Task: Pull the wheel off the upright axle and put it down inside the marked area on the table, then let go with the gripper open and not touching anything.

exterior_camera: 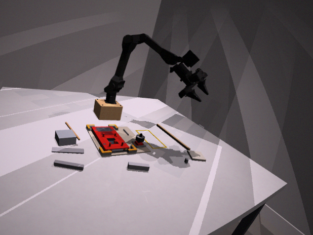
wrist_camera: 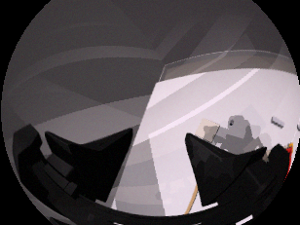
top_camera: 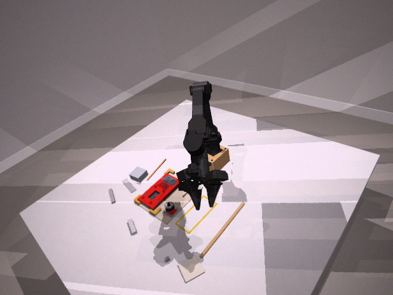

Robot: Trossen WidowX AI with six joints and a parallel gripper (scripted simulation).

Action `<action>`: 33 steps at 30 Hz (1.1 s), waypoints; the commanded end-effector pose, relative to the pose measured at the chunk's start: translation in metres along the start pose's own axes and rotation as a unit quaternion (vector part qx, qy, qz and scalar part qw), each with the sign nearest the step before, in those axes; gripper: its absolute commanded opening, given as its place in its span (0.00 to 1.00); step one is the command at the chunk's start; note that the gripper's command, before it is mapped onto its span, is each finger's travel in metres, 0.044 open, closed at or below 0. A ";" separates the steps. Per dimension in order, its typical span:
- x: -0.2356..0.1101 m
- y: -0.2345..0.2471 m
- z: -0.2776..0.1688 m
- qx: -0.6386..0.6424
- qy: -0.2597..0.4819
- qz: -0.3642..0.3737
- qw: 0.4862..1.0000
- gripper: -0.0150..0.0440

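Note:
The dark wheel [top_camera: 170,206] [exterior_camera: 139,138] sits on the upright axle on a small red base, at the near end of a tan plate. The yellow-outlined marked area [top_camera: 182,227] [exterior_camera: 157,138] lies on the table right beside it. My gripper [top_camera: 204,203] [exterior_camera: 202,97] [wrist_camera: 159,134] is open and empty. It hangs high in the air, tilted downward, well above the table and off to the side of the marked area. Nothing is between the fingers in the wrist view.
A red board [top_camera: 159,191] [exterior_camera: 110,139] with orange corners lies beside the wheel. A long wooden rod [top_camera: 222,230] [exterior_camera: 173,136] lies past the marked area. A beige tile [top_camera: 191,269] [exterior_camera: 197,155], a grey block [top_camera: 138,173] [exterior_camera: 65,137] and several grey bars lie around. The arm's wooden base box [top_camera: 220,159] [exterior_camera: 107,110] stands behind.

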State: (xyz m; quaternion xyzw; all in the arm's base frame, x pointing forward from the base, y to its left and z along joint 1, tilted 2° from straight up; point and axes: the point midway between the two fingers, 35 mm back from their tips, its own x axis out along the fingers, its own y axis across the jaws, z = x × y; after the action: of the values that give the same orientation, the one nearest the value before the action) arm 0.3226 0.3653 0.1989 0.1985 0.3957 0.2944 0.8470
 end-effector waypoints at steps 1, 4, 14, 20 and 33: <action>0.007 -0.053 0.003 0.094 0.023 -0.079 0.992 0.76; 0.006 -0.097 0.003 0.185 0.037 -0.147 0.971 0.76; -0.034 -0.231 -0.013 0.479 0.040 -0.370 0.795 0.76; -0.076 -0.287 -0.031 0.607 0.016 -0.477 0.635 0.76; -0.081 -0.290 -0.034 0.610 0.015 -0.481 0.630 0.76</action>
State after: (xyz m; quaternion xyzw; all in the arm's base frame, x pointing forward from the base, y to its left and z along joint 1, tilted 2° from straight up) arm 0.3564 0.1018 0.0595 0.4483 0.5380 -0.4537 0.5511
